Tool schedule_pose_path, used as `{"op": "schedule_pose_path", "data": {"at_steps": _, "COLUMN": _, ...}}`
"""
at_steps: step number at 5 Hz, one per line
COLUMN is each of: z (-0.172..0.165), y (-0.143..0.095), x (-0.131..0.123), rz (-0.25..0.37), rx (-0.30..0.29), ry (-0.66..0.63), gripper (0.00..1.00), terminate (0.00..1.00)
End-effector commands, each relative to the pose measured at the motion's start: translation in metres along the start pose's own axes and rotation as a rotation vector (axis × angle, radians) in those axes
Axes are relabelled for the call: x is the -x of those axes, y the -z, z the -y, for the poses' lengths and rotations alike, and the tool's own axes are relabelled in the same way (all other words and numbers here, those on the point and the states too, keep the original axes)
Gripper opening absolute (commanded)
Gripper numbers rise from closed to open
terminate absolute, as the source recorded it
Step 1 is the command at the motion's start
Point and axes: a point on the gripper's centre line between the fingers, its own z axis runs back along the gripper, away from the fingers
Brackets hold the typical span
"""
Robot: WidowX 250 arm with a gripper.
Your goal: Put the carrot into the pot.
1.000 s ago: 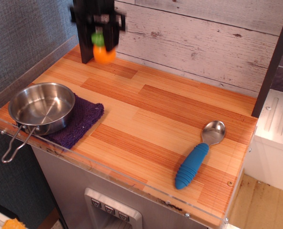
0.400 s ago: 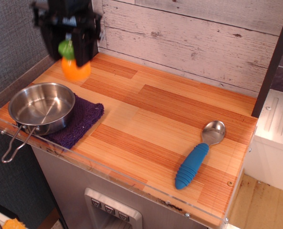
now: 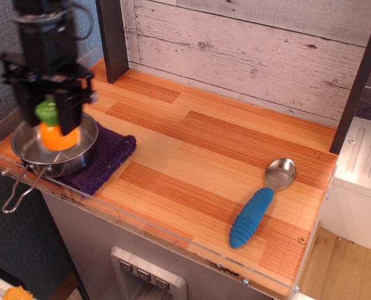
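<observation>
Gripping carrot [image 3: 55, 130] | pincer [image 3: 50, 119] clamps its top | over pot [image 3: 84, 152]

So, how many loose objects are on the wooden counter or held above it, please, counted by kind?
Toy food: 1, the carrot, held in the gripper over the pot
Cookware: 1, the pot
Cutlery: 1, the spoon
Cloth: 1, the purple cloth
Total: 4

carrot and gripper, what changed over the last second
The black gripper, shut on the small orange plastic carrot with green top, moved from the back wall forward and left, down over the shiny steel pot. Pot, purple cloth and blue-handled spoon stayed put.
</observation>
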Motion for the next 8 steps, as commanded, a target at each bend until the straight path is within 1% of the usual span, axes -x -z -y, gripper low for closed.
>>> {"op": "schedule_pose_path", "data": {"at_steps": 1, "z": -0.022, "y": -0.004, "x": -0.008, "rz": 0.059, "rx": -0.023, "ry": -0.064, "gripper": 0.0, "terminate": 0.0}}
{"op": "schedule_pose_path", "data": {"at_steps": 2, "z": -0.024, "y": -0.002, "x": -0.013, "rz": 0.061, "rx": -0.022, "ry": -0.07, "gripper": 0.0, "terminate": 0.0}}
{"op": "schedule_pose_path", "data": {"at_steps": 3, "z": -0.023, "y": 0.002, "x": -0.015, "rz": 0.053, "rx": -0.021, "ry": -0.08, "gripper": 1.0, "terminate": 0.0}}
{"op": "schedule_pose_path", "data": {"at_steps": 4, "z": -0.022, "y": -0.004, "x": -0.016, "rz": 0.075, "rx": -0.019, "ry": -0.085, "gripper": 1.0, "terminate": 0.0}}
{"op": "schedule_pose_path", "data": {"at_steps": 5, "z": -0.013, "y": -0.024, "x": -0.022, "rz": 0.129, "rx": -0.031, "ry": -0.063, "gripper": 1.0, "terminate": 0.0}}
{"op": "schedule_pose_path", "data": {"at_steps": 6, "z": 0.007, "y": -0.059, "x": -0.034, "rz": 0.21, "rx": -0.003, "ry": -0.055, "gripper": 1.0, "terminate": 0.0}}
{"op": "schedule_pose_path", "data": {"at_steps": 7, "z": 0.025, "y": -0.075, "x": -0.045, "rz": 0.258, "rx": 0.03, "ry": -0.021, "gripper": 1.0, "terminate": 0.0}}
{"op": "schedule_pose_path", "data": {"at_steps": 8, "z": 0.034, "y": -0.072, "x": -0.054, "rz": 0.252, "rx": 0.046, "ry": 0.023, "gripper": 1.0, "terminate": 0.0}}
